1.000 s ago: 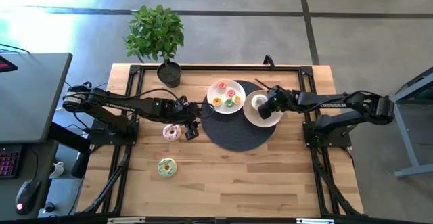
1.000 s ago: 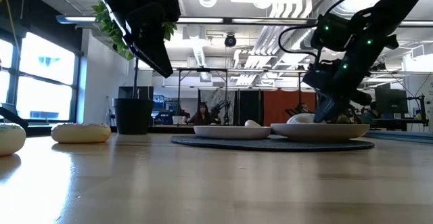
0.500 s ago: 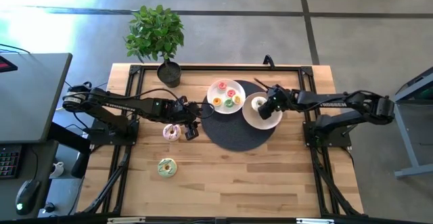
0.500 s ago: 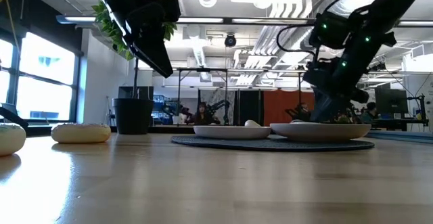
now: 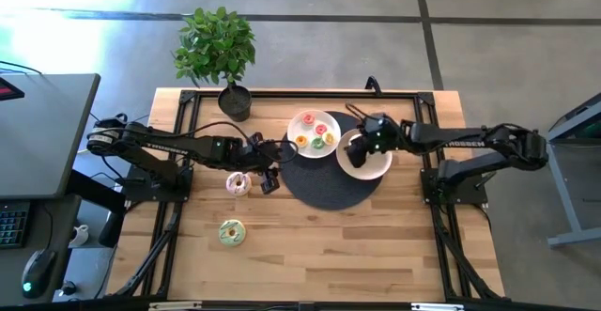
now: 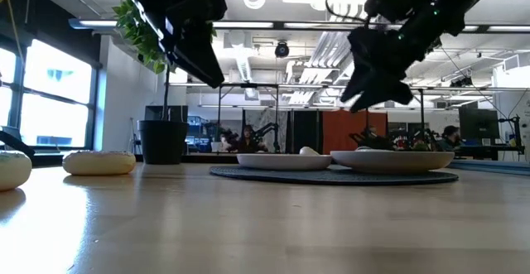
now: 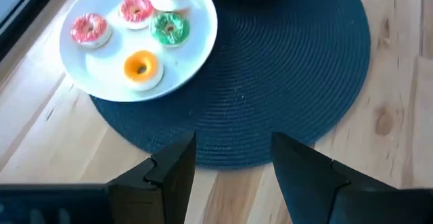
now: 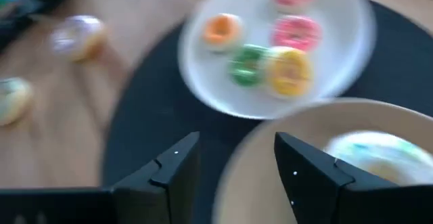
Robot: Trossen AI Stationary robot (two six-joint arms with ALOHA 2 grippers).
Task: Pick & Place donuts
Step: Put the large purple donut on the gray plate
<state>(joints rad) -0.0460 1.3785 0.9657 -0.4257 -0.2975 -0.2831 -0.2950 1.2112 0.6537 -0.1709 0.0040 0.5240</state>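
Note:
A pink donut (image 5: 238, 183) and a green donut (image 5: 231, 232) lie flat on the wooden table at the left; the right wrist view also shows them, the pink donut (image 8: 78, 36) and the green donut (image 8: 12, 97). Several small donuts (image 7: 139, 28) lie on a white plate (image 5: 314, 134). A white sprinkled donut (image 8: 379, 153) lies on a beige plate (image 5: 376, 165). My left gripper (image 5: 269, 180) is open and empty, above the table just right of the pink donut. My right gripper (image 8: 237, 173) is open and empty, raised above the beige plate's left side (image 6: 373, 79).
Both plates stand on a round dark mat (image 5: 331, 181) at the table's middle. A potted plant (image 5: 218, 57) stands at the far edge. There is bare wood along the table's near half. A desk with a mouse (image 5: 33, 272) stands left of the table.
My right gripper has risen from just above the beige plate and gone a little toward the table's left edge; the white donut stays on the plate. My left gripper has shifted slightly toward the table's right edge.

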